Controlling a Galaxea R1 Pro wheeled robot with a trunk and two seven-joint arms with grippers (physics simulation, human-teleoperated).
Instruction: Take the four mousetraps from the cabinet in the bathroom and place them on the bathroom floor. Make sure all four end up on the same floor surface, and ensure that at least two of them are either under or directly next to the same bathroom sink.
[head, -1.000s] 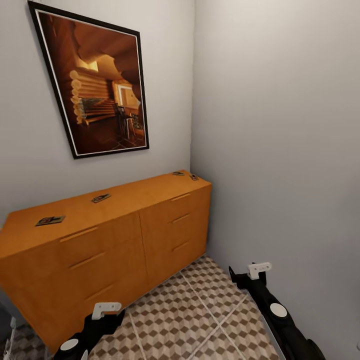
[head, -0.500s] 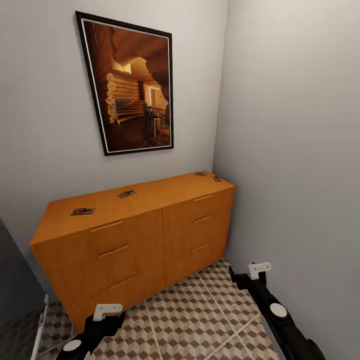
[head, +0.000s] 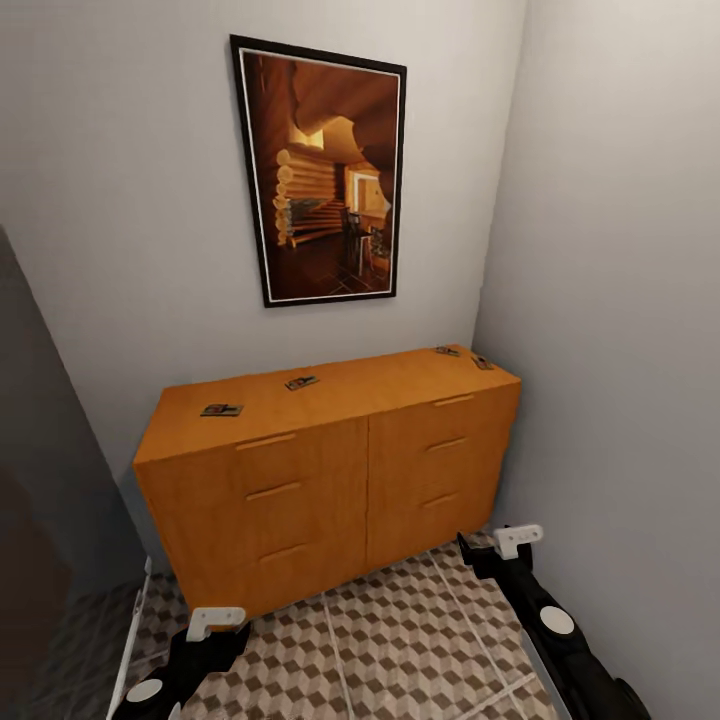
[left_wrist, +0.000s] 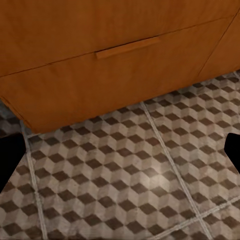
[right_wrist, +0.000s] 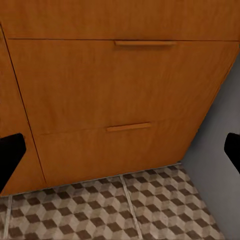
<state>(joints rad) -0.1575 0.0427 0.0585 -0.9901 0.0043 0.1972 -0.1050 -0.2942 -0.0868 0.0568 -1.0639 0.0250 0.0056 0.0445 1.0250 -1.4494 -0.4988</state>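
The orange-brown cabinet (head: 330, 470) stands against the back wall, in the corner. On its top lie small dark mousetraps: one (head: 221, 410) near the left end, one (head: 301, 382) further in, and two (head: 447, 351) (head: 482, 362) at the right end. My left gripper (head: 215, 622) hangs low over the bathroom floor (head: 400, 650), well short of the cabinet front. My right gripper (head: 517, 540) is near the cabinet's lower right corner. Both wrist views show the fingers (left_wrist: 10, 155) (right_wrist: 10, 155) wide apart with nothing between them, facing drawer fronts (left_wrist: 125, 50) (right_wrist: 135, 85).
A framed picture (head: 325, 170) hangs above the cabinet. A grey side wall (head: 620, 300) runs close along my right arm. A dark upright panel (head: 40, 480) rises at the left. Tiled floor lies open between me and the cabinet.
The whole picture has shifted right, so the camera has moved; the cabinet now sits more central and the dark panel has come into view at left. Both grippers keep their places in the frame.
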